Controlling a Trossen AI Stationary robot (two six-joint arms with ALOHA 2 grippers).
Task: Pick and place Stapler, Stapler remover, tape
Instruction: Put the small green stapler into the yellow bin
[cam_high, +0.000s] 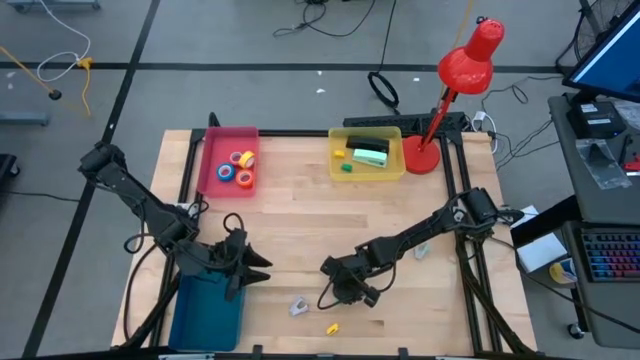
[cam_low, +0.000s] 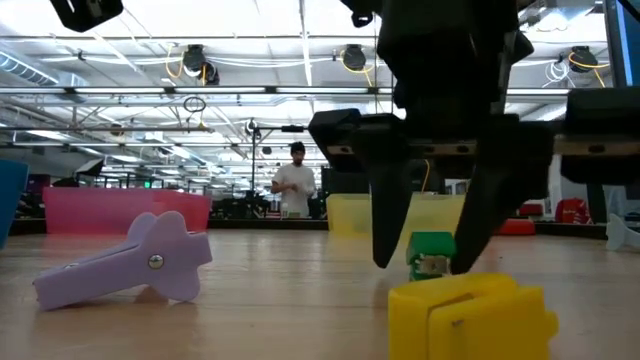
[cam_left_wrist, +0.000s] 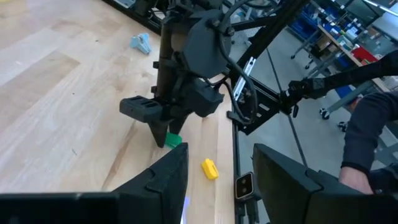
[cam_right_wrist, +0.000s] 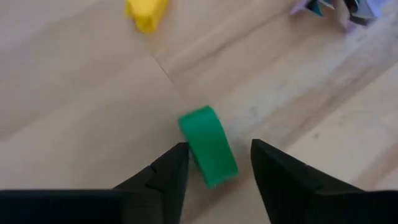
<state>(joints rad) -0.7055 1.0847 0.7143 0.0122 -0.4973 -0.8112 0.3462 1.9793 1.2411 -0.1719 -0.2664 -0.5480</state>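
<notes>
My right gripper (cam_right_wrist: 219, 148) hangs low over the near middle of the table, open. Its fingers stand on either side of a tiny green block (cam_right_wrist: 208, 146) lying on the wood, and I see no touch. A tiny yellow block (cam_low: 470, 315) lies just nearer. The lavender stapler remover (cam_low: 125, 260) lies flat to the left of them (cam_high: 298, 306). The tape rolls (cam_high: 242, 170) sit in the pink tray (cam_high: 215, 150). The green and white stapler (cam_high: 370, 153) lies in the yellow tray (cam_high: 392, 170). My left gripper (cam_high: 255, 265) is open at the blue bin's (cam_high: 205, 310) far end.
A red desk lamp (cam_high: 455, 75) stands at the far right corner beside the yellow tray. A pale blue stapler remover (cam_high: 422, 250) lies under the right arm. Bare wood spans the table's middle. A person stands far off in the room (cam_low: 295, 180).
</notes>
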